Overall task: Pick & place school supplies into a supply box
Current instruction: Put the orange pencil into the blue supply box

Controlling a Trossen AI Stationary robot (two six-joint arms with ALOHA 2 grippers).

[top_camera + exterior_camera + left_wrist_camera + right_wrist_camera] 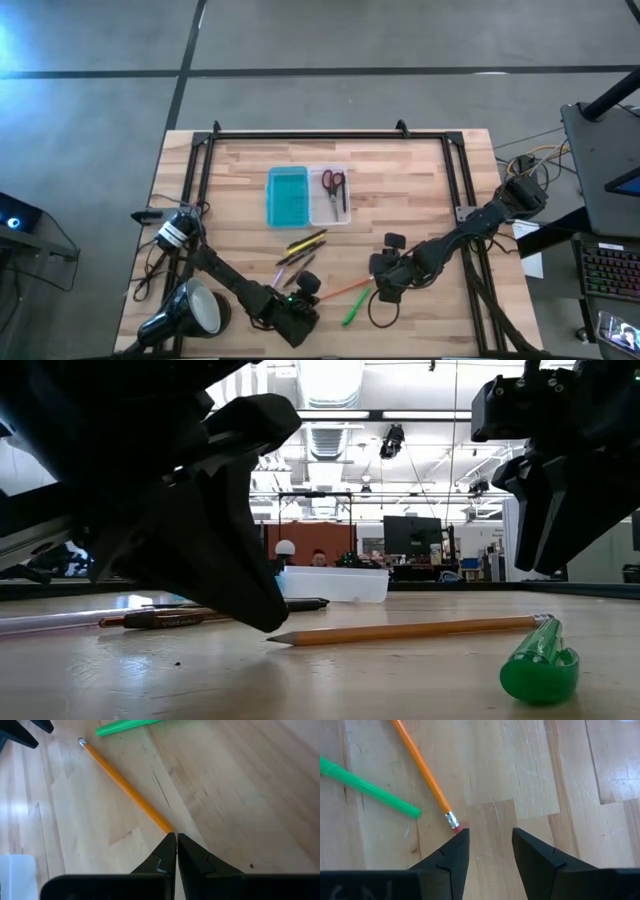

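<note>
The yellow pencil (345, 291) lies flat on the table, with the green marker (356, 306) beside it. My left gripper (176, 837) is shut, low over the table, with its tips at the pencil's pointed end (167, 827). My right gripper (490, 834) is open and hangs above the pencil's eraser end (452, 821), clear of the table in the low view. The supply box (288, 196) lies open farther back, and the red-handled scissors (333, 183) rest in its clear half (330, 208). Several pens and pencils (301, 250) lie between the box and the grippers. My left gripper's shut fingertips (170, 842) come slanting down at the pencil's pointed end (272, 639), which lies on the table. The fingertips hide the point itself in the left wrist view, so I cannot tell whether they touch it.
A black-and-white desk lamp (192, 310) stands at the table's near left corner, close to my left arm. A black frame (320, 135) runs along the far edge and both sides. Bare wood (420, 190) lies right of the box.
</note>
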